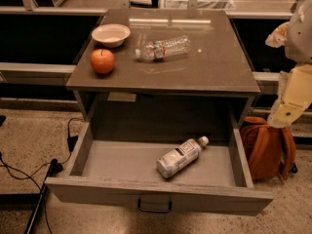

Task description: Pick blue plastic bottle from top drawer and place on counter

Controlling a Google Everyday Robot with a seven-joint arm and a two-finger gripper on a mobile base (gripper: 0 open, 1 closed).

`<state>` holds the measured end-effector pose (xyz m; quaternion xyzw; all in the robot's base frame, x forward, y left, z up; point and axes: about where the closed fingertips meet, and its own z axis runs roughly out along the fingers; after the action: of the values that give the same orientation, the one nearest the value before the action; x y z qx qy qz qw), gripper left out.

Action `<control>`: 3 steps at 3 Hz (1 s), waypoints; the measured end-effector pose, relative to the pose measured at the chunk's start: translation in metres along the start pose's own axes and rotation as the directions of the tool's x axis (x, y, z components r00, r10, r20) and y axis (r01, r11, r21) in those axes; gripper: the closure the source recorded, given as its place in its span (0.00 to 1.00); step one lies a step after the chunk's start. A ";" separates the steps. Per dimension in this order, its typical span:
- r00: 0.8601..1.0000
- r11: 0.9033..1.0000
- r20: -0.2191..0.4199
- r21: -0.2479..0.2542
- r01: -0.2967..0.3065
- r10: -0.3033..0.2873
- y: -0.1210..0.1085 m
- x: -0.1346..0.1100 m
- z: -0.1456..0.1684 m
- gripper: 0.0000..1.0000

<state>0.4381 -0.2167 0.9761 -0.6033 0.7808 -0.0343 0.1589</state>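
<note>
Nearest the lens, the drawer [86,152] fills the lower half of the frame, pulled fully out, with one dark handle [154,206] at the middle of its front. It holds a single thing: the blue bottle [178,158], lying on its side right of centre on the drawer floor. Its white cap points to the upper right, towards the back corner, and its label with the dark patch faces up. The bottle touches neither side wall.

Above the drawer, the counter [219,67] takes the upper middle of the frame and carries three things. One clear bottle [163,48] lies on its side near the middle. One red apple [102,61] stands at the left edge. One pale bowl [110,34] sits just behind the apple. That makes two bottles in all, one in the drawer and one on the counter.

At the right edge of the frame the gripper [286,112] hangs in the air beside the counter's right front corner, above one orange backpack [265,147] that stands on the floor against the drawer's right side. It is well apart from the blue bottle and holds nothing that can be seen; it is wide open.

Dark cables [29,172] trail over the floor at lower left.
</note>
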 end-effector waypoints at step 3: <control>0.982 0.983 0.040 -0.006 0.183 -0.183 0.026 -0.042 0.083 0.00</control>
<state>0.4470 -0.1578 0.8996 -0.6738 0.7189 -0.0332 0.1675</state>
